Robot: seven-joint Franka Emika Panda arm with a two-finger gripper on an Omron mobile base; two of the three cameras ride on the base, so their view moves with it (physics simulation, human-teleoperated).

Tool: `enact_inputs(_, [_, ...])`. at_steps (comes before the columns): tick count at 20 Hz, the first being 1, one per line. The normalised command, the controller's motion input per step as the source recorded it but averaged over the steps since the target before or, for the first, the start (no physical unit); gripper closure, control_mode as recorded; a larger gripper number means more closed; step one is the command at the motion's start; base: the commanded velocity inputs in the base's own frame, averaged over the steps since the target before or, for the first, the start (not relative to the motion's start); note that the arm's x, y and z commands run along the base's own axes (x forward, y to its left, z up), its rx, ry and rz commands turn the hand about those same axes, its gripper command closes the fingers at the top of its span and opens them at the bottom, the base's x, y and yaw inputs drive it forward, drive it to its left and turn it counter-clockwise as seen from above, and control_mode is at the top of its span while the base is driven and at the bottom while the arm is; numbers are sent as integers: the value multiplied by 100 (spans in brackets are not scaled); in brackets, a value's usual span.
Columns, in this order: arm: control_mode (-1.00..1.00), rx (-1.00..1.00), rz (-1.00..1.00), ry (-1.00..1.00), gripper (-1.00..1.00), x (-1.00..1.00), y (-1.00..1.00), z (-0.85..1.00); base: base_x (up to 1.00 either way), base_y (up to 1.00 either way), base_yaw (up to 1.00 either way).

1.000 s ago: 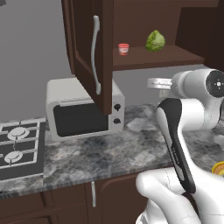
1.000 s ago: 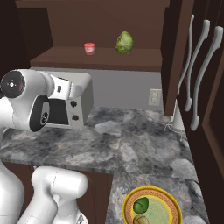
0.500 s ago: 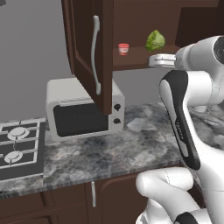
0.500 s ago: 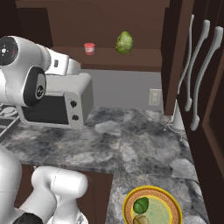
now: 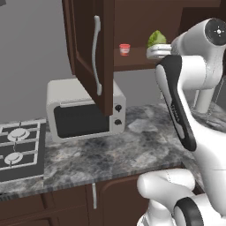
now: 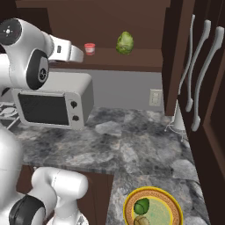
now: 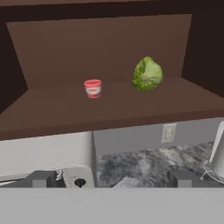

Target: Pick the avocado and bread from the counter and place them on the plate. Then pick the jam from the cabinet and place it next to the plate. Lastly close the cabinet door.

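Note:
The jam (image 7: 92,88) is a small red jar standing on the shelf of the open cabinet (image 7: 109,109), left of centre. My gripper (image 7: 112,179) is open and empty, level with the shelf's front edge and some way short of the jar (image 6: 89,48). Seen from the right, the gripper (image 6: 81,56) hangs just left of the jar; from the left, the gripper (image 5: 151,53) is to the right of the jam (image 5: 125,49). The cabinet door (image 5: 88,53) stands swung open. On the plate (image 6: 151,190), near the counter's (image 6: 132,149) front edge, lie the avocado (image 6: 141,205) and the bread (image 6: 141,220).
A pale green leafy ball (image 7: 147,74) sits on the shelf right of the jar. A white microwave (image 5: 84,114) stands under the open door, with a stove (image 5: 17,150) to its left. Closed cabinet doors (image 6: 197,79) rise on the right.
The arm has lifted the hand from above the counter up to shelf height, closer to the jar. The jaws have stayed open. Plate, avocado and bread have not moved.

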Motion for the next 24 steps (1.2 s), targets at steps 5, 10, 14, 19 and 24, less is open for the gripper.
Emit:
enact_inputs(5, [-100, -13, 0, 7, -100, 45, 12, -1, 0, 0, 0])
enact_inputs(10, [-100, -2, 0, 3, -100, 32, 5, -2, 0, 0, 0])
enact_inputs(14, [-100, 0, 0, 0, -100, 15, 0, -5, 0, 0, 0])
enact_inputs(19, [-100, 1, 0, 0, -100, 15, 1, -16, 0, 0, 0])
enact_inputs(24, [-100, 2, 0, 0, -100, 19, 5, -16, 0, 0, 0])
